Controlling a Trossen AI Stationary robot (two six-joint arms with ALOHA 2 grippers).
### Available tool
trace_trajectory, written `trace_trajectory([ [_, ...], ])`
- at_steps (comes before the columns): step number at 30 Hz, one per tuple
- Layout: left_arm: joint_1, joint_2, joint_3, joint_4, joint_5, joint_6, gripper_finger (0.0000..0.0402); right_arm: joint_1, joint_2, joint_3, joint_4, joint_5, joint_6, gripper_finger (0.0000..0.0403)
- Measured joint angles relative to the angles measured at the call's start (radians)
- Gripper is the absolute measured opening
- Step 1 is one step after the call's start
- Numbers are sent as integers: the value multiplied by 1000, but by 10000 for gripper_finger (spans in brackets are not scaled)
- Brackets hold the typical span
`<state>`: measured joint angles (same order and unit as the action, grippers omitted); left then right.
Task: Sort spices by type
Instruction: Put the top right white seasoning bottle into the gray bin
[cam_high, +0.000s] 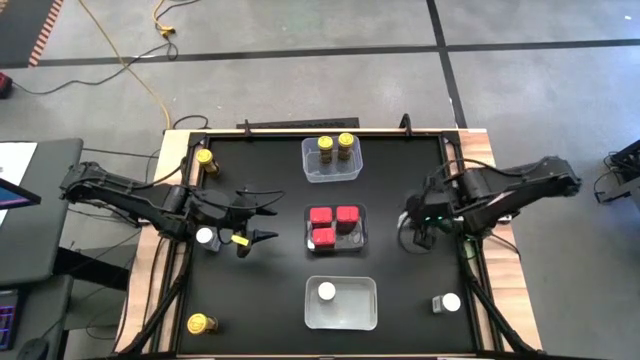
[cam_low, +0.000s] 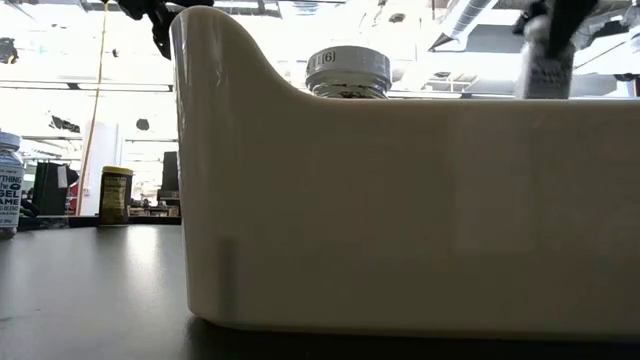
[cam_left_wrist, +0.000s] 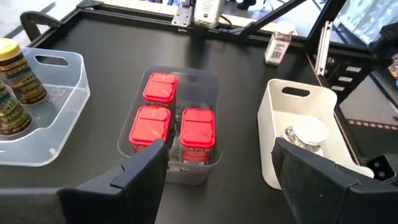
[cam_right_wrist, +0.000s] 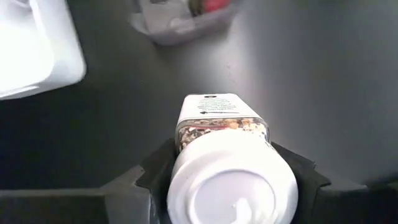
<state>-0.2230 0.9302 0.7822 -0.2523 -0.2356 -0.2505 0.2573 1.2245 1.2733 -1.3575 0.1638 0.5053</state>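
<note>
Right gripper (cam_right_wrist: 227, 180) near table's right edge pinches white-capped jar (cam_right_wrist: 227, 155); we keep it upright toward front tub (cam_high: 341, 302). Left gripper (cam_left_wrist: 217, 165) spread, idle.

Three tubs are sitting in a row down the table's (cam_high: 400, 170) middle: far tub (cam_high: 332, 173) holding two jars (cam_high: 335, 148), middle tub (cam_high: 335, 246) three tins (cam_high: 333, 224), near tub (cam_high: 341, 312) one jar (cam_high: 326, 292).

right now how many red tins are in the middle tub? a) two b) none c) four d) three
d: the high view shows three red tins sitting together in the middle tub, and the left wrist view shows the same three, with no fourth beside them.
</note>
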Motion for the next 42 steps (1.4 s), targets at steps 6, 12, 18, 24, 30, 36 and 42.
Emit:
trace_trajectory([
  [6,0,0,0,-6,0,29,277,74,274,275,-91,-1,-7,223],
  [12,0,1,0,-6,0,68,277,133,467,504,-93,-1,-14,223],
  [18,0,1,0,-6,0,88,277,171,629,648,-98,-1,23,223],
  [24,0,1,0,-22,0,92,277,207,765,761,-89,-1,75,223],
  [30,0,1,0,-23,0,69,277,237,838,828,-75,-7,74,223],
  [36,0,1,0,-24,1,46,277,251,842,843,-57,-10,74,223],
  [42,0,1,0,-23,1,25,277,266,843,834,-50,-47,79,223],
])
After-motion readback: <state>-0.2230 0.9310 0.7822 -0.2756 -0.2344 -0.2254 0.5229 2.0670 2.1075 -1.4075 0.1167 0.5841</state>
